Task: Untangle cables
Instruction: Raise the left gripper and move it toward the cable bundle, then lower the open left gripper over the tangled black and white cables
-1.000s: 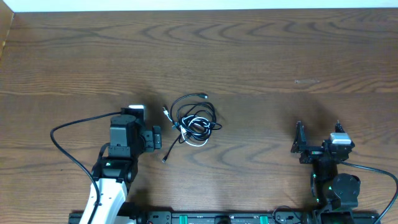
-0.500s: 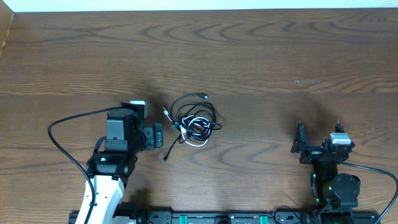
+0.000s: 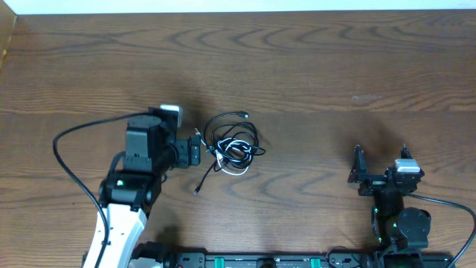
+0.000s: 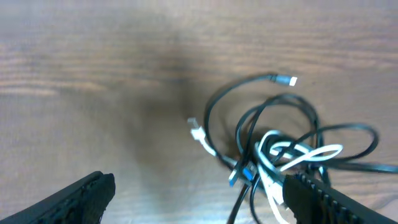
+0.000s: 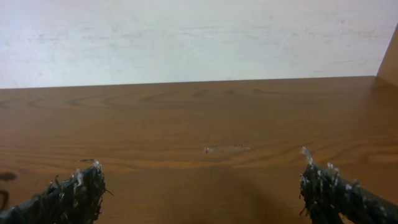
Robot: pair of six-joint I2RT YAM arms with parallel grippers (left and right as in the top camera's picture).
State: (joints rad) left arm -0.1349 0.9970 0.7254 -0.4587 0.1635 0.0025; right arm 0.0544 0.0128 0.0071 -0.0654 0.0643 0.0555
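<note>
The cables [image 3: 232, 143] lie in a tangled bundle of thin black cords and one white cord on the wooden table, left of centre. One black tail runs down to a plug [image 3: 197, 192]. My left gripper [image 3: 196, 151] is open and sits right at the bundle's left edge. In the left wrist view the bundle [image 4: 280, 146] fills the right half, with a white plug [image 4: 196, 130] and a blue plug [image 4: 249, 173] between my open fingers [image 4: 78, 199]. My right gripper [image 3: 379, 165] is open and empty at the lower right, far from the cables.
The left arm's thick black cable [image 3: 74, 160] loops out to the left of the arm. A pale wall [image 5: 186, 37] borders the table's far edge. A small scuff [image 3: 368, 97] marks the wood at the right.
My left gripper has moved right and slightly up the table, from a gap beside the bundle to its left edge. The right arm has not moved.
</note>
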